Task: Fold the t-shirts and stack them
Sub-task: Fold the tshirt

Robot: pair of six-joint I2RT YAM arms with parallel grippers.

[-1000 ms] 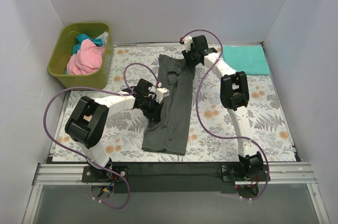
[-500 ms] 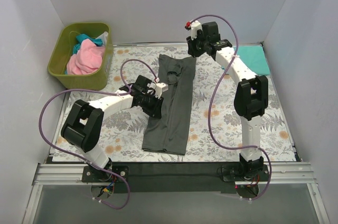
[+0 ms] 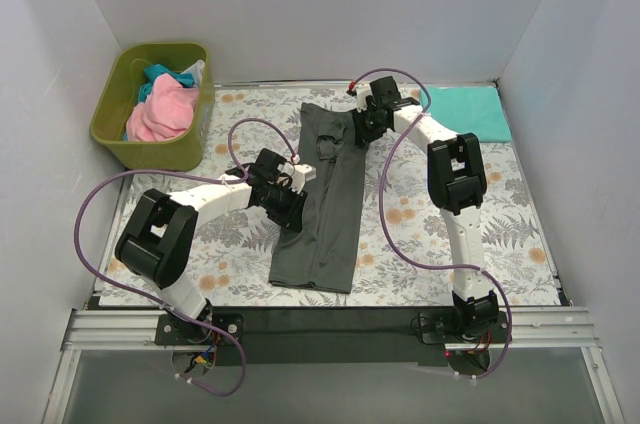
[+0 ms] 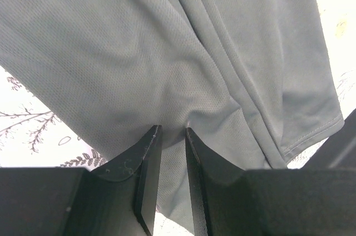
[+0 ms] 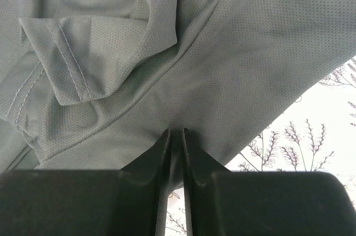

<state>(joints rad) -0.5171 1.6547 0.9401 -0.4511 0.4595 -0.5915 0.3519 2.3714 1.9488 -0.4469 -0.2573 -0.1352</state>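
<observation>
While the left end effector (image 4: 171,130) is part open midway along the charcoal t-shirt (image 3: 335,214), the right end effector (image 5: 176,131) is slightly open at its far-right edge.

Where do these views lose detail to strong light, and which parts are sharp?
Left wrist view: floral table cloth burns out almost white, while the charcoal t-shirt weave is sharp. Right wrist view: the same glare at lower right, sleeve stitching crisp. Top external view: even light, soft shadows, no blur.
</observation>
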